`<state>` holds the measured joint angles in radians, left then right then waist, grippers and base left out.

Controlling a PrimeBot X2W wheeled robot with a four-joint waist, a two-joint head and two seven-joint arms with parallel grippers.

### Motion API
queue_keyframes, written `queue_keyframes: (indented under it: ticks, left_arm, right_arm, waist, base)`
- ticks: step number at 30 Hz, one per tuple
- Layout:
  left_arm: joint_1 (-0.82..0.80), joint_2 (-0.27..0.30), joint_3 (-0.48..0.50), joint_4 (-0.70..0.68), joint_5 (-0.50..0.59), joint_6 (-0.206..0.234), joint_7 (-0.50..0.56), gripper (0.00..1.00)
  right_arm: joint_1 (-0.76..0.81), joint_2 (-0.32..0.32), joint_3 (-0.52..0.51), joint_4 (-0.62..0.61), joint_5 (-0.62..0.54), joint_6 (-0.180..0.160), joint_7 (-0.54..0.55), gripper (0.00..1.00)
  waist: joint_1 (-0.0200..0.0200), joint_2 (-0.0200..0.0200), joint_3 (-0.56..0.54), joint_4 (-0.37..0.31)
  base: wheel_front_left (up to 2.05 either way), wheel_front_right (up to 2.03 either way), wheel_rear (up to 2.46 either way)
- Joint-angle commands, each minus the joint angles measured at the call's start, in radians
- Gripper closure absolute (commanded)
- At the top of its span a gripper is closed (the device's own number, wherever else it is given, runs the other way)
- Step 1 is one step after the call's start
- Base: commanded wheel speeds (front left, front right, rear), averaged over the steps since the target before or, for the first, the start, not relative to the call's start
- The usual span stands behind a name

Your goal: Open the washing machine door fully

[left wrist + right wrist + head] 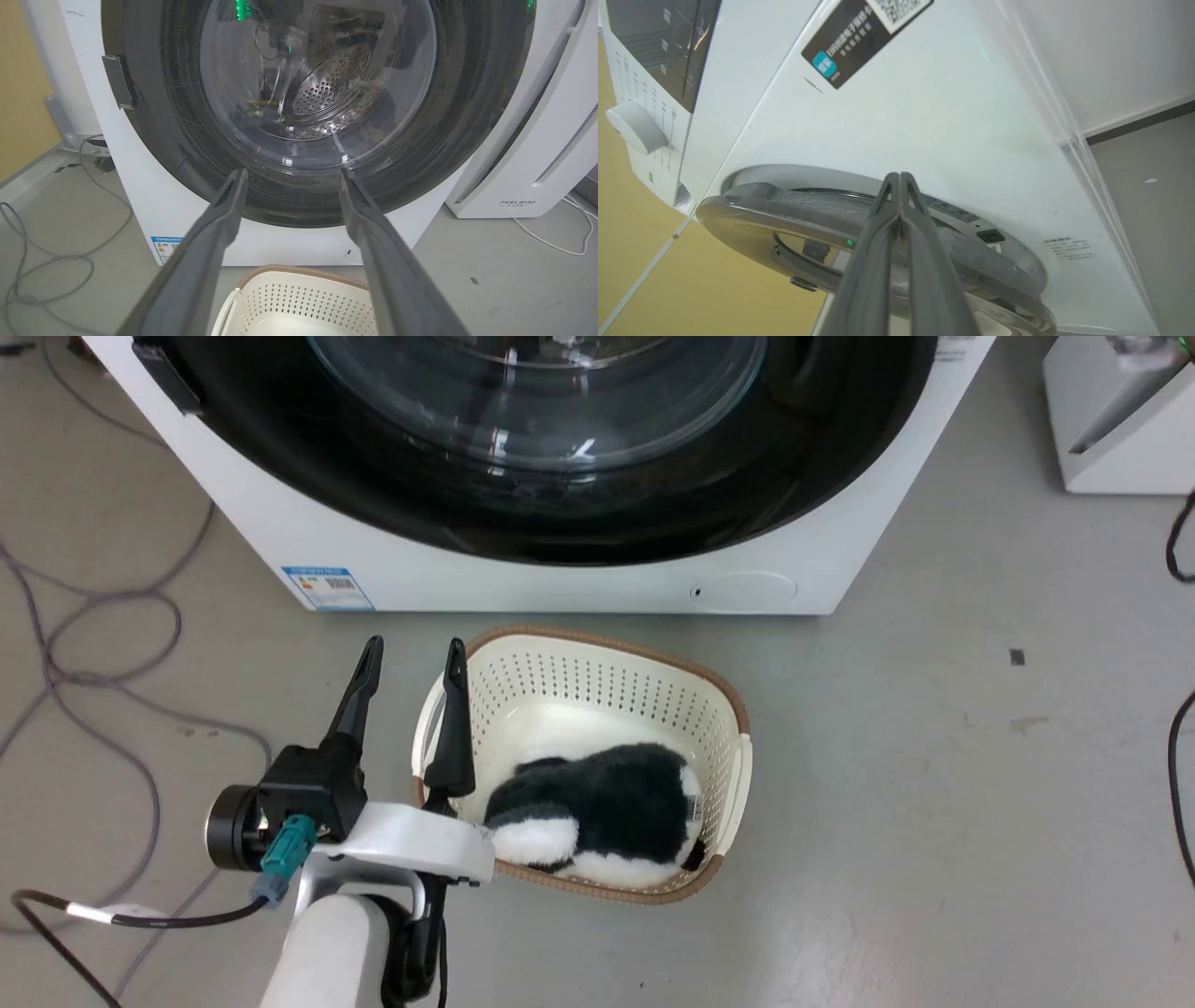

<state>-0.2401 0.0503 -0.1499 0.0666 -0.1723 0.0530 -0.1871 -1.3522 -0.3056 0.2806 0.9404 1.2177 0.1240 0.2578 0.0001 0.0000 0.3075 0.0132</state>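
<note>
The white washing machine (560, 590) (154, 200) (948, 116) stands ahead of me. Its door (560, 518) (467, 116) (752, 210), a glossy black disc with a clear glass bowl, covers the front. My left gripper (414, 649) (292, 175) is open and empty, low in front of the door and above the basket's left rim. In the right wrist view the door shows edge-on, standing slightly off the white front, with a latch slot visible behind it. My right gripper (899, 176) is shut, its tips at the door's rim by that gap.
A cream perforated basket (597, 639) (303, 273) holding a black-and-white plush toy (597, 812) sits on the floor before the machine. A white FEELBIRD appliance (528, 163) (1120, 429) stands to the right. Grey cables (93, 663) lie on the floor at left.
</note>
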Motion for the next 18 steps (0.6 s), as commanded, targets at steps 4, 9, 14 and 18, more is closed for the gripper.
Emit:
queue_keyframes:
  ticks: [4,9,14,18]
  left_arm:
    - [-0.033,0.003,-0.011,0.002,-0.017,0.010,-0.017,0.00]
    - [-0.049,0.003,-0.020,0.002,-0.030,0.016,-0.027,0.00]
    - [-0.070,0.002,-0.030,0.002,-0.042,0.019,-0.038,0.00]
    - [-0.084,0.001,-0.034,0.002,-0.052,0.022,-0.046,0.00]
  right_arm:
    - [-0.092,0.013,0.069,0.064,0.045,0.005,0.096,1.00]
    - [-0.160,0.026,0.127,0.115,0.076,0.006,0.152,1.00]
    - [-0.235,0.038,0.176,0.167,0.113,0.006,0.198,1.00]
    - [-0.297,0.054,0.222,0.209,0.137,0.006,0.251,1.00]
  waist:
    - [-0.0001,0.0000,0.030,0.009]
    - [-0.0001,0.0000,0.058,0.018]
    - [-0.0001,0.0000,0.090,0.027]
    - [-0.0001,0.0000,0.111,0.033]
  base:
    - [0.00,0.00,0.00]
    - [0.00,0.00,0.00]
    - [0.00,0.00,0.00]
    - [0.00,0.00,0.00]
